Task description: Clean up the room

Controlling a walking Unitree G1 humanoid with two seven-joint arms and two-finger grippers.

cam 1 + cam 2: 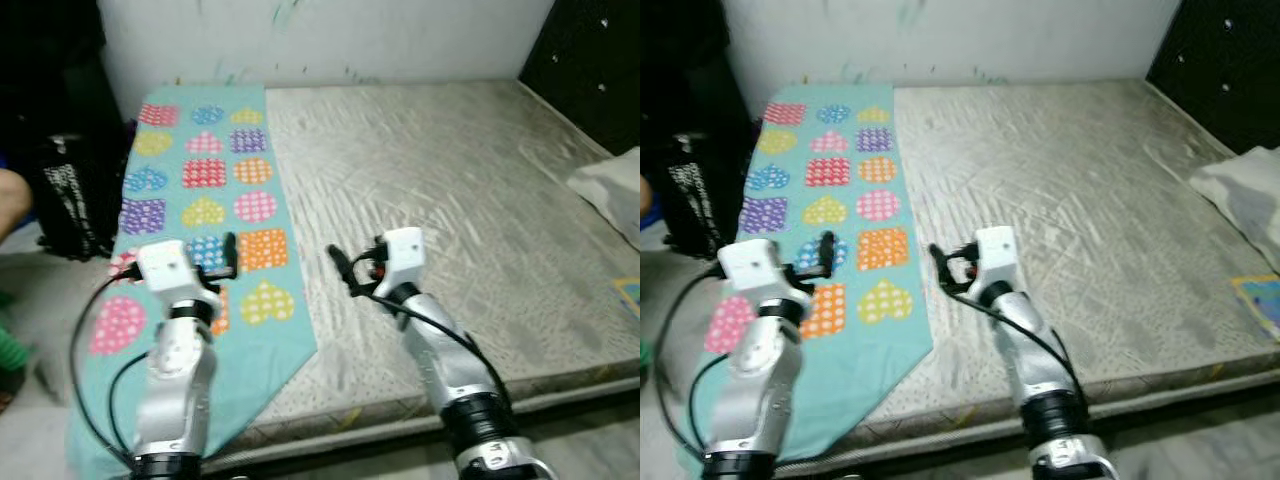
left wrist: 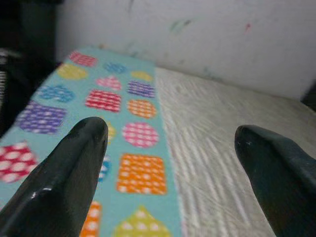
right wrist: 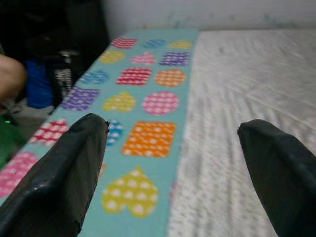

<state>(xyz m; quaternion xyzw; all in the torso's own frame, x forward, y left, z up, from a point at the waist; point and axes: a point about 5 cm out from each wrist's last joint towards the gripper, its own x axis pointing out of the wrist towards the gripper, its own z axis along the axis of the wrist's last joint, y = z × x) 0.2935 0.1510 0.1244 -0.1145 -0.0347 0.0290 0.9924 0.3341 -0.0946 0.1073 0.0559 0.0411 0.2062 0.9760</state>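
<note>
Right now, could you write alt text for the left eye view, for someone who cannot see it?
Two silver robot arms reach over a bare grey mattress; the left gripper hovers above a teal sheet patterned with coloured hearts, circles and squares, and the right gripper is over the mattress beside it. The sheet lies along the mattress's left side, its near end hanging off.

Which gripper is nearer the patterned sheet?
Left. The left gripper hovers over the sheet, fingers open; the right gripper, also open, is over bare mattress just beside the sheet's edge.
</note>
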